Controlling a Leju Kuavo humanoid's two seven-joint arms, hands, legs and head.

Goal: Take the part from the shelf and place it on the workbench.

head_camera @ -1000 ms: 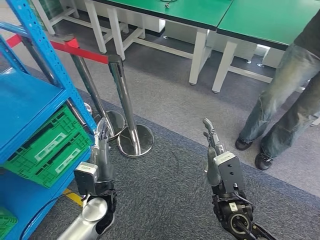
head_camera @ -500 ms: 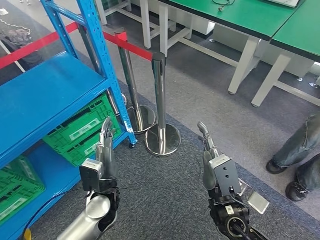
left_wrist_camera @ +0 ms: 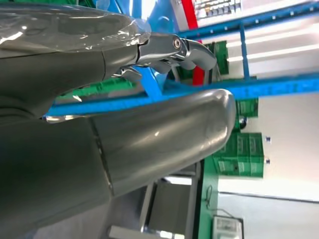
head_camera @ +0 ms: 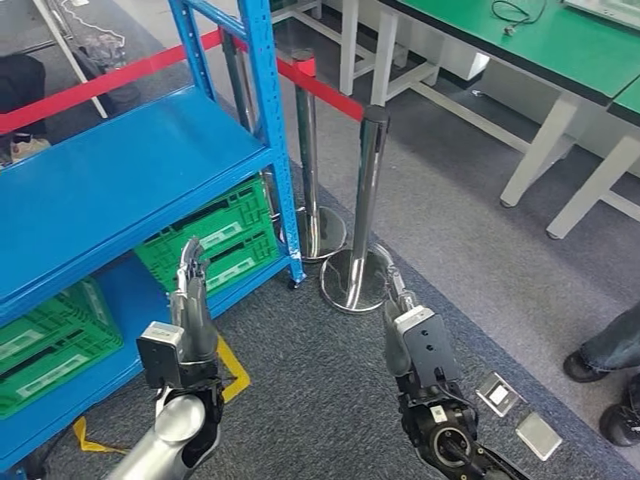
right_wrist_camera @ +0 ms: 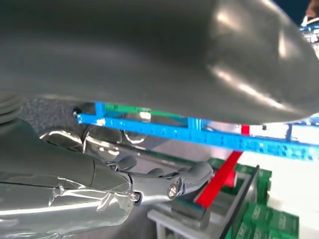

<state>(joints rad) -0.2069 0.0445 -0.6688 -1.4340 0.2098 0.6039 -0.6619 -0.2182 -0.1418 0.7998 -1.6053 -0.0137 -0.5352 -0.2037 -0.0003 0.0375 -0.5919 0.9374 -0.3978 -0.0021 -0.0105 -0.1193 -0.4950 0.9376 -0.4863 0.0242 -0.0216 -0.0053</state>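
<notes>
- The left hand (head_camera: 190,300) is raised low in the scene, near the front edge of the blue shelf (head_camera: 121,180), fingers stretched out together and holding nothing.
- In the left wrist view the left hand's fingers (left_wrist_camera: 177,50) point out straight, with nothing between them and the thumb.
- The right hand (head_camera: 404,320) is up on the right, over the dark carpet (head_camera: 317,380), its fingers extended toward the chrome stanchion base (head_camera: 355,280); it grips nothing.
- In the right wrist view the right hand's fingers (right_wrist_camera: 165,184) lie nearly straight and bare.
- Green crates (head_camera: 219,240) sit on the shelf's lower level, a stack of two at the far right end and another (head_camera: 45,345) to the near left.
- I cannot tell which item is the part; the shelf's upper level shows a plain blue surface.
- Two chrome posts carry a red belt (head_camera: 317,85) just right of the shelf.
- Green-topped workbenches (head_camera: 528,40) stand at the far right.
- Two small metal floor plates (head_camera: 498,393) lie near the right hand.
- A person's shoes (head_camera: 604,400) appear at the right edge.
</notes>
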